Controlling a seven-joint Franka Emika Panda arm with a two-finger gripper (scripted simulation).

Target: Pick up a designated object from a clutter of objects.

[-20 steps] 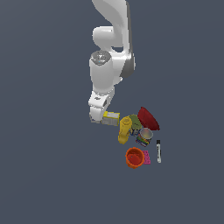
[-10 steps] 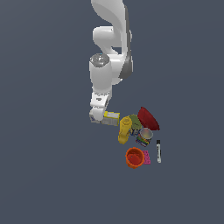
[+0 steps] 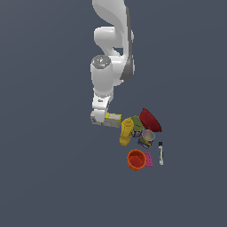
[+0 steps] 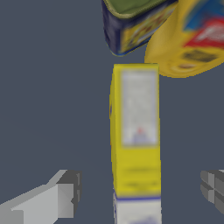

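The designated object, a flat carton (image 3: 113,119) with a yellow-edged pale face, lies on the floor at the exterior view's left of the clutter of objects. In the wrist view the carton (image 4: 135,127) runs lengthwise between my two fingers. My gripper (image 3: 98,116) is open and hangs over the carton's white-grey end. Its grey fingers (image 4: 61,197) stand apart on both sides of the carton without touching it. The gripper's midpoint (image 4: 140,190) falls over the carton.
The pile holds a yellow bottle (image 3: 126,131), a green item (image 3: 136,123), a dark red bowl (image 3: 150,119), a printed can (image 3: 146,138), an orange cup (image 3: 136,159), a pink block (image 3: 148,159) and a marker (image 3: 160,153). The bottle (image 4: 192,39) lies just beyond the carton's far end.
My gripper has come down a little closer onto the carton's white-grey end. The carton and the pile have not moved.
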